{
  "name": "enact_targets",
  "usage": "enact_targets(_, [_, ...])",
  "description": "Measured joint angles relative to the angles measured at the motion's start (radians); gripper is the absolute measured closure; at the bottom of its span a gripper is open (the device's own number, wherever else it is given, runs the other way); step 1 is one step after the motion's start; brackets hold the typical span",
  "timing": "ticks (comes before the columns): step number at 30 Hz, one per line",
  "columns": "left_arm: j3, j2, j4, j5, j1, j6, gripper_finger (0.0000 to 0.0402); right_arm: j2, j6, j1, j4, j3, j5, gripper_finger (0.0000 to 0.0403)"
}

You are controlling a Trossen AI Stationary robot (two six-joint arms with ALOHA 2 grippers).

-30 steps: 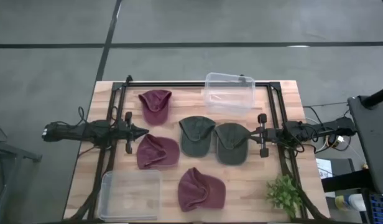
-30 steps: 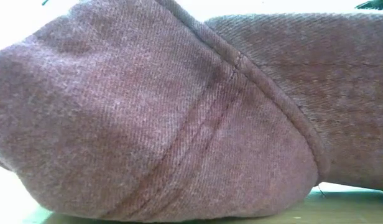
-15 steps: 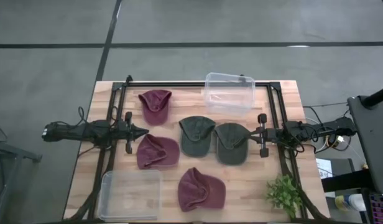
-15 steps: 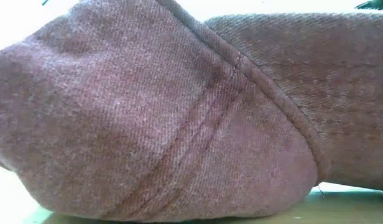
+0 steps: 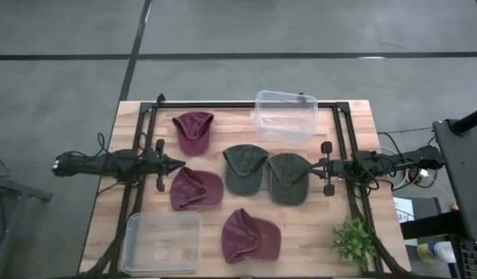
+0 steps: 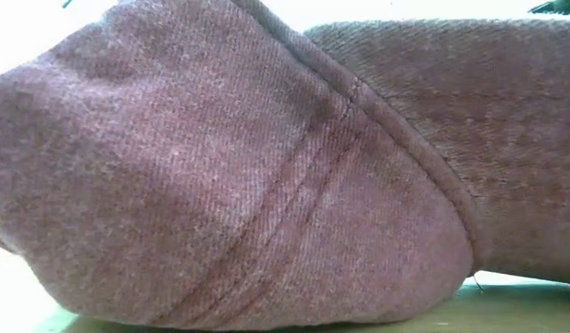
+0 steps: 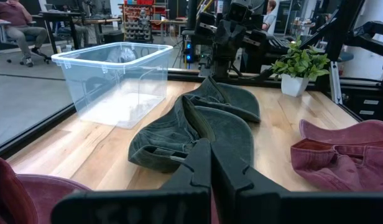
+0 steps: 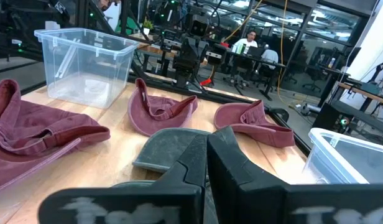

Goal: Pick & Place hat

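My left gripper [image 5: 176, 163] sits pinched closed at the table's [image 5: 316, 232] left edge, right gripper [image 5: 314, 167] closed opposite, five hats between us.

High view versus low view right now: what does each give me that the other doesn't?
Only the high view shows the layout: two green hats side by side mid-table, three maroon hats, a clear bin at the far edge, another clear bin at the near left corner, a potted plant at the near right, the left gripper shut beside the middle maroon hat, and the right gripper shut by the green hats.

Only the low view shows fabric weave and seam stitching up close.

Both show maroon hat fabric; the low view is otherwise blocked.
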State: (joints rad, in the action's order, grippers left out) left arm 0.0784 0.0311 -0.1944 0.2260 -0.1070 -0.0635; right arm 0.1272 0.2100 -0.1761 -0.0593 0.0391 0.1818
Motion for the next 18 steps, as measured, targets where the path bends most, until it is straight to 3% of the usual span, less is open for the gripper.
enact_targets(18, [0.000,0.000,0.000,0.000,0.000,0.000,0.0401,0.000,-0.006,0.000,0.000,0.000,0.000,0.0394])
